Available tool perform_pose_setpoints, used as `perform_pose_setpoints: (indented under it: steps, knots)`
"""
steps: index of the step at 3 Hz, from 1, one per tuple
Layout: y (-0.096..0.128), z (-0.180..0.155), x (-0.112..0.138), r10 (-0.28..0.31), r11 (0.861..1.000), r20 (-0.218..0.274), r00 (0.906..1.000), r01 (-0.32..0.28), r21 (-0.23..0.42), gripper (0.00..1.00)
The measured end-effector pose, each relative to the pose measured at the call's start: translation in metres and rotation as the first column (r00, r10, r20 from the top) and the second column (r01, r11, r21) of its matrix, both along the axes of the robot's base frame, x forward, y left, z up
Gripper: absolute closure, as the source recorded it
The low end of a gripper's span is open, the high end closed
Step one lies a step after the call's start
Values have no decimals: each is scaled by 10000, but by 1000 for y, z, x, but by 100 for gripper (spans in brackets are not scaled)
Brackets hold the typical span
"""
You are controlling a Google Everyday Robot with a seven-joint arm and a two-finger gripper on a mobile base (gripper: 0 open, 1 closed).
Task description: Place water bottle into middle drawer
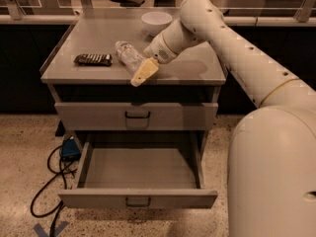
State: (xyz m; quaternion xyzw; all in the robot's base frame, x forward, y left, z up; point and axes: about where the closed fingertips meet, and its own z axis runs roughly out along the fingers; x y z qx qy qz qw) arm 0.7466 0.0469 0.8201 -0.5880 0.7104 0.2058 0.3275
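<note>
While the water bottle (127, 55) lies on the cabinet top (89, 36) above the open middle drawer (98, 199), the gripper (143, 73) sits just beside it, apart or together I cannot tell, so grasping seems next.

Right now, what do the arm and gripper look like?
The arm is a cream-white rounded tube with small dark dots along it and a thin yellowish ring near the elbow. The gripper, over the cabinet by the bottle, is pale yellow and wedge-shaped.

The white arm (232, 43) reaches in from the right, wrist bent down, gripper (143, 72) low over the middle of the front edge of the bench (197, 69).
</note>
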Motion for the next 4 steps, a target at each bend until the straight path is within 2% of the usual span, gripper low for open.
perform_pose_setpoints:
  steps: [3, 4]
  knots:
    - [0, 0, 0, 1, 10000, -1, 10000, -1, 0, 86]
    - [14, 11, -4, 298, 9991, 75, 9995, -295, -292, 100]
